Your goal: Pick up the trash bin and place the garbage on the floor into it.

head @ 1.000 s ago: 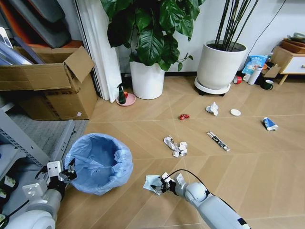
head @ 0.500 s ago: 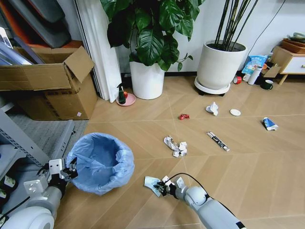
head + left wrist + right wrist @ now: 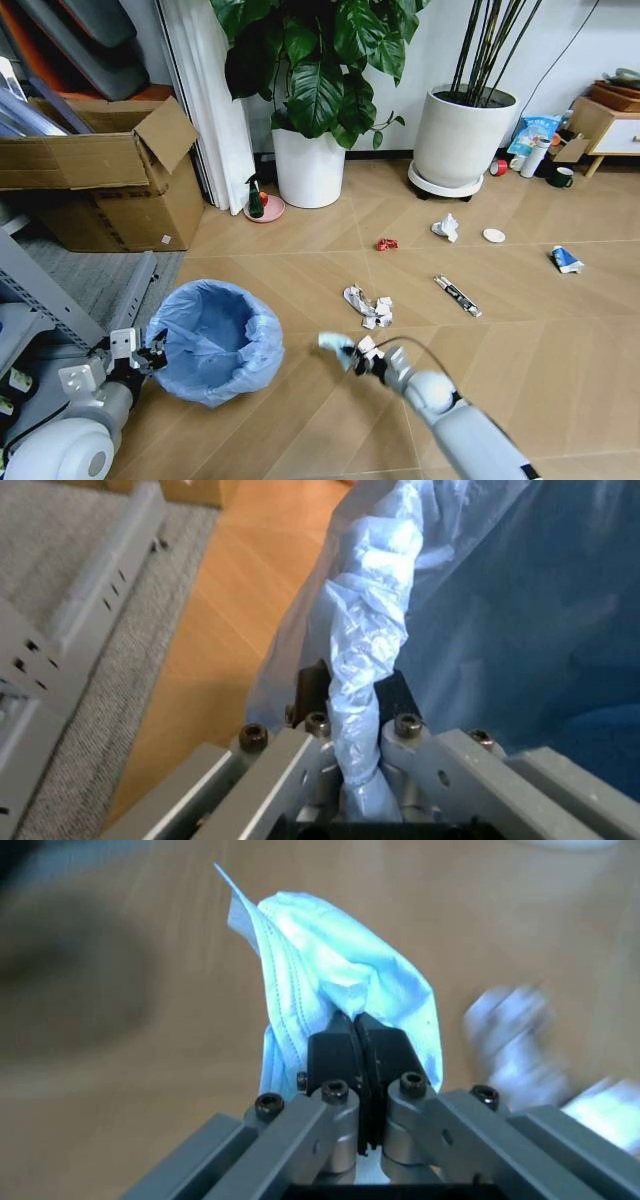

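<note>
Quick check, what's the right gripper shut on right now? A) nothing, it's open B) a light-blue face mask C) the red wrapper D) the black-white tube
B: in the right wrist view the right gripper has its jaws closed on a pleated light-blue face mask, held off the floor; the red wrapper and black-white tube lie on the floor farther away.

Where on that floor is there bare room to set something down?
Bare wood lies between the trash bin and the red wrapper, and at front right beyond the right gripper. It is crowded around the crumpled paper and tube.
</note>
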Controlling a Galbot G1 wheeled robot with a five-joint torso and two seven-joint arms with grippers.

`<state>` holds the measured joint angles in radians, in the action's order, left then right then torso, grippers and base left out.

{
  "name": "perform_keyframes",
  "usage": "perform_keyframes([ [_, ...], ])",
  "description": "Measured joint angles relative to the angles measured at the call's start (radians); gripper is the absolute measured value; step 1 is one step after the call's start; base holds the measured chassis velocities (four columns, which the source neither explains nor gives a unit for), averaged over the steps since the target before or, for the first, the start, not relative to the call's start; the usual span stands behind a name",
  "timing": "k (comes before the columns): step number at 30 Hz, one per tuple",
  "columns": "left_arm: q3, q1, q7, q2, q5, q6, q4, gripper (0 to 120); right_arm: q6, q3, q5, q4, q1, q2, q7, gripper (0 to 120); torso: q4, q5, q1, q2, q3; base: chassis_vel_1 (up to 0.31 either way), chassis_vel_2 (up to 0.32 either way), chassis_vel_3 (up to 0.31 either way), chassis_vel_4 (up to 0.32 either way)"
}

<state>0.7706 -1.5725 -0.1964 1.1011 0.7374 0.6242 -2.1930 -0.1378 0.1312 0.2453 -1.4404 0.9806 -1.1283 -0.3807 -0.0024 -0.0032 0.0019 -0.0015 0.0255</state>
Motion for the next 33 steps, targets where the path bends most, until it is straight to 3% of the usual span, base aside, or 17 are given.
perform_keyframes([
  [5,-0.032,0.056,-0.002,-0.05,0.017,0.01,0.082,0,-0.054,-0.014,0.163,-0.204,-0.07,0.077,0.085,0,-0.0001,-0.0001,0.0,0.0,0.0,0.0,0.0,0.0,0.0],
  [9,-0.055,0.097,0.0,-0.088,0.041,0.028,0.127,0,-0.098,-0.046,0.261,-0.314,-0.14,0.087,0.13,0,0.0002,-0.0002,0.0,0.0,0.0,0.0,0.0,0.0,0.0],
  [13,-0.113,0.162,0.004,-0.155,0.087,0.059,0.185,0,-0.149,-0.156,0.379,-0.409,-0.285,0.092,0.183,0,0.0003,-0.0004,0.0,0.0,0.0,0.0,0.0,0.0,0.0],
  [22,-0.188,0.227,0.001,-0.18,0.123,0.087,0.226,0,-0.182,-0.424,0.52,-0.438,-0.404,0.005,0.258,0,0.0005,-0.0001,0.0,0.0,0.0,0.0,0.0,0.0,0.0],
  [28,-0.199,0.244,-0.001,-0.18,0.128,0.091,0.234,0,-0.202,-0.55,0.545,-0.455,-0.395,0.028,0.326,0,0.0001,0.0,0.0,0.0,0.0,0.0,0.0,0.0,0.0],
  [33,-0.206,0.256,-0.003,-0.179,0.132,0.092,0.236,0,-0.221,-0.588,0.517,-0.443,-0.395,0.042,0.336,4,-0.0001,0.0,0.0,0.0,0.0,0.0,0.0,0.0,0.0],
])
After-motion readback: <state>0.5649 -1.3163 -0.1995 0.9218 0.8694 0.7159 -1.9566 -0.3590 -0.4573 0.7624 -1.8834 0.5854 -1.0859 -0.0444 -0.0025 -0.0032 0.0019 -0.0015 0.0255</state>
